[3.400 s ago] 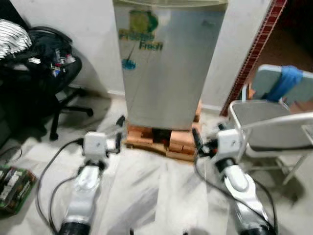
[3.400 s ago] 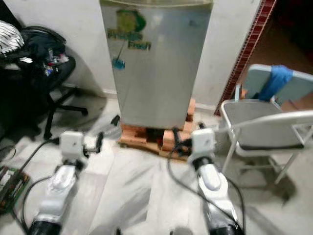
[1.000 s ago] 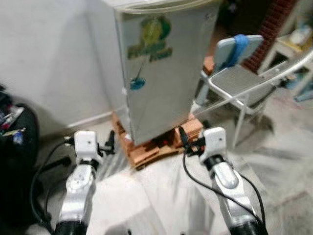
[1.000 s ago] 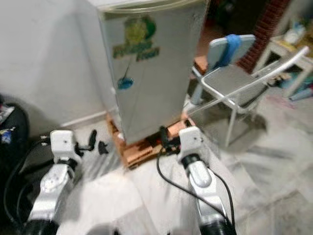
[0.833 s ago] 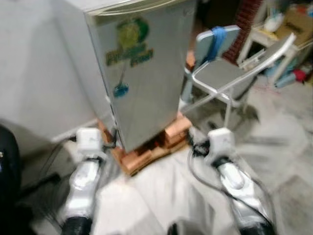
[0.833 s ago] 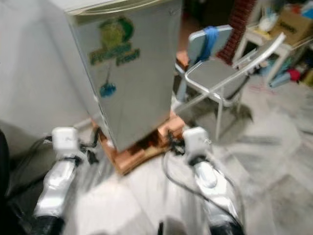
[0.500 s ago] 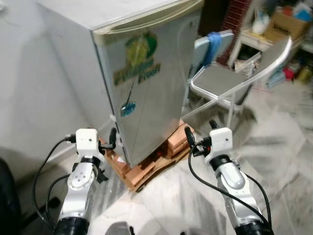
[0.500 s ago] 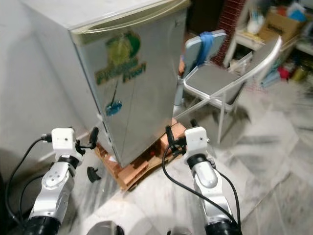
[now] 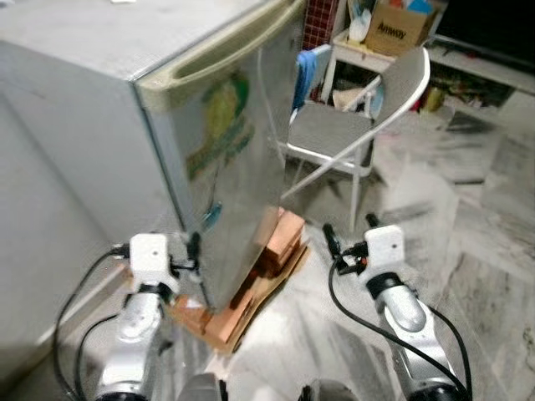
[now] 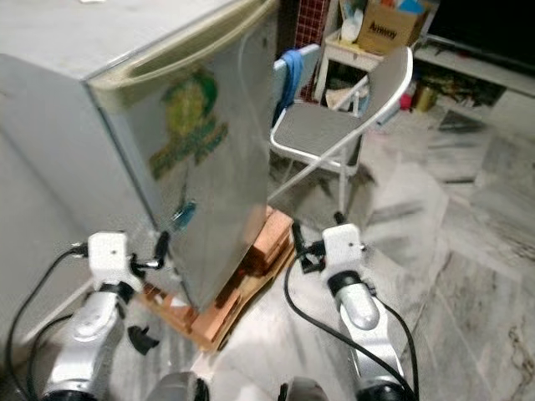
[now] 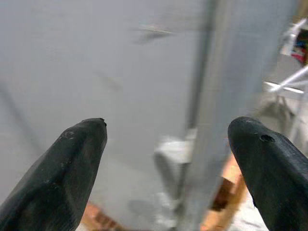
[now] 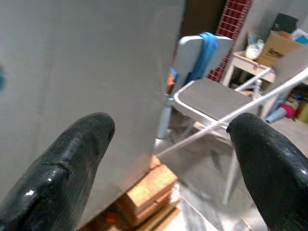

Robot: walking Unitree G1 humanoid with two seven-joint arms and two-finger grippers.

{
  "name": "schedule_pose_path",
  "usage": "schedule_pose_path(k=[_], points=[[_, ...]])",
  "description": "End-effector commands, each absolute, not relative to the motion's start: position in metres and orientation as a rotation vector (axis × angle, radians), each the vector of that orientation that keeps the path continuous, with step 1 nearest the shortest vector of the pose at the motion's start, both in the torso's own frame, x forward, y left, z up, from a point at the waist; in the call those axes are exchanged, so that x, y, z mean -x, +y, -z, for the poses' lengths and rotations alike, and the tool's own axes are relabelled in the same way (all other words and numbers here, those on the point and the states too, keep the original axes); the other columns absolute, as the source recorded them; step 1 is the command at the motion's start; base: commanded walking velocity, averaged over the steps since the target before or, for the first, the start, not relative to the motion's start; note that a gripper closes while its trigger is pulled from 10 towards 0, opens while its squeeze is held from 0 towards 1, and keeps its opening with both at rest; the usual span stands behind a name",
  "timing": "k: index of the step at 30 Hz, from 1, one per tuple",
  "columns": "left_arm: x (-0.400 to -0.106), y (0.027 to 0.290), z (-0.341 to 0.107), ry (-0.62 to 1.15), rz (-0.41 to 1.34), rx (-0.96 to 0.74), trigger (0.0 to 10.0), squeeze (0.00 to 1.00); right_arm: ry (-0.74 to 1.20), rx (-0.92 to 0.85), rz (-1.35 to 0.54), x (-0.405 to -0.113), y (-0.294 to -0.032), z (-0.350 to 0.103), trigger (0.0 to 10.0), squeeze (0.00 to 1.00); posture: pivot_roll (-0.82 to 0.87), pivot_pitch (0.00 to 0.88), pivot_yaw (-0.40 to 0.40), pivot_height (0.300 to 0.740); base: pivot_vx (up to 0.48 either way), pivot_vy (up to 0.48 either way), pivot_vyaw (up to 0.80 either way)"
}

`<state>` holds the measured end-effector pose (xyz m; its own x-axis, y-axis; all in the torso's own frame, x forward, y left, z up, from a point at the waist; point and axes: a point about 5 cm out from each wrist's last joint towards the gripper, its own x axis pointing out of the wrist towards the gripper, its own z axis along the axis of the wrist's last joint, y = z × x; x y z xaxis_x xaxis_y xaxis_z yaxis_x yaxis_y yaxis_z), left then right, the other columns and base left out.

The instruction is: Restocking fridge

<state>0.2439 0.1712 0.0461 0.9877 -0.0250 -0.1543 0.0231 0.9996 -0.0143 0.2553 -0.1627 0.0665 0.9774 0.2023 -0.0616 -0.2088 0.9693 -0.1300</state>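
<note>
One closed mini fridge (image 9: 209,142) on bricks (image 9: 272,251) stands ahead of both spread-fingered, empty grippers: left gripper (image 11: 168,159) at its lower hinge corner, right gripper (image 12: 168,144) beside it, facing one folding chair (image 12: 211,101).

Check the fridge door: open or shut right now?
Shut. The fridge door sits flush against the cabinet with no gap showing along its handle edge, and no interior is visible.

Marble floor (image 9: 493,242), brick stack (image 9: 266,266) under fridge (image 9: 167,150), folding chair (image 9: 334,138)
</note>
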Motion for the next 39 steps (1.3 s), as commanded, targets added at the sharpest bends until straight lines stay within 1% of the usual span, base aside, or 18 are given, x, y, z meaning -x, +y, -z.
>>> schedule_pose_path(k=[1, 7, 14, 19, 30, 35, 39], points=[[-0.242, 0.165, -0.046, 0.156, 0.054, 0.012, 10.0, 0.00, 0.056, 0.156, -0.178, -0.255, -0.172, -0.066, 10.0, 0.00, 0.02, 0.037, -0.003, 0.740, 0.000, 0.000, 0.00], [-0.237, 0.168, -0.044, 0.171, 0.061, 0.010, 10.0, 0.00, 0.067, 0.160, -0.171, -0.254, -0.174, -0.065, 10.0, 0.00, 0.02, 0.036, -0.006, 0.740, 0.000, 0.000, 0.00], [-0.238, 0.173, -0.045, 0.177, 0.069, -0.006, 10.0, 0.00, 0.079, 0.162, -0.162, -0.253, -0.175, -0.063, 10.0, 0.00, 0.02, 0.033, -0.005, 0.740, 0.000, 0.000, -0.78], [-0.243, 0.171, -0.047, 0.166, 0.076, -0.008, 10.0, 0.00, 0.083, 0.166, -0.165, -0.252, -0.175, -0.062, 10.0, 0.00, 0.01, 0.033, -0.003, 0.740, 0.000, 0.000, 0.00], [-0.246, 0.167, -0.050, 0.154, 0.093, -0.005, 10.0, 0.00, 0.101, 0.166, -0.154, -0.250, -0.176, -0.061, 10.0, 0.00, 0.01, 0.042, -0.003, 0.740, 0.000, 0.427, -0.05], [-0.249, 0.165, -0.052, 0.142, 0.098, -0.010, 10.0, 0.00, 0.102, 0.169, -0.156, -0.250, -0.177, -0.060, 10.0, 0.00, 0.01, 0.043, -0.006, 0.740, 0.000, 0.000, -0.60], [-0.250, 0.163, -0.052, 0.144, 0.105, -0.001, 10.0, 0.00, 0.105, 0.171, -0.156, -0.250, -0.177, -0.060, 10.0, 0.00, 0.01, 0.045, -0.009, 0.740, 0.000, 0.000, -0.20]])
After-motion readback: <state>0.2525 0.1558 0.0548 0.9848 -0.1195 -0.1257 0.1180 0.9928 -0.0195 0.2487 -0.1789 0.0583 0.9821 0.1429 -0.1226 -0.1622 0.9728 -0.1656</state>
